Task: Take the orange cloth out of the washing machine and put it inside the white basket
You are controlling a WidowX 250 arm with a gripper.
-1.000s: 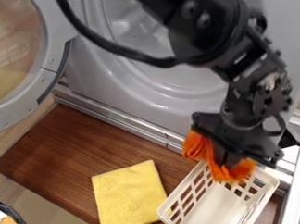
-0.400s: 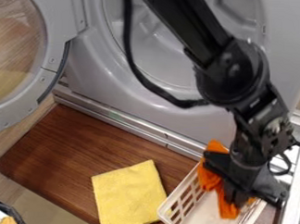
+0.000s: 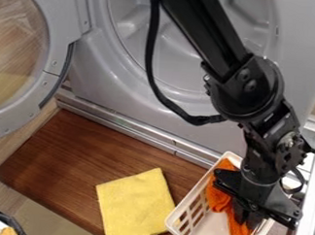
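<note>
The gripper [image 3: 248, 217] is moving down from the white basket's [image 3: 211, 229] far end into it. The orange cloth [image 3: 217, 197] is lowering with it, leaving the far rim and settling deeper inside.

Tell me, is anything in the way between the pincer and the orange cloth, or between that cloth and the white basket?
Nothing visible is in the way. The pincer is right at the orange cloth, which is already within the white basket. The yellow cloth lies off to the side.

Fixed cam above, slanted down, facing washer [image 3: 96, 78] & wood board [image 3: 100, 156]; fairly close
</note>
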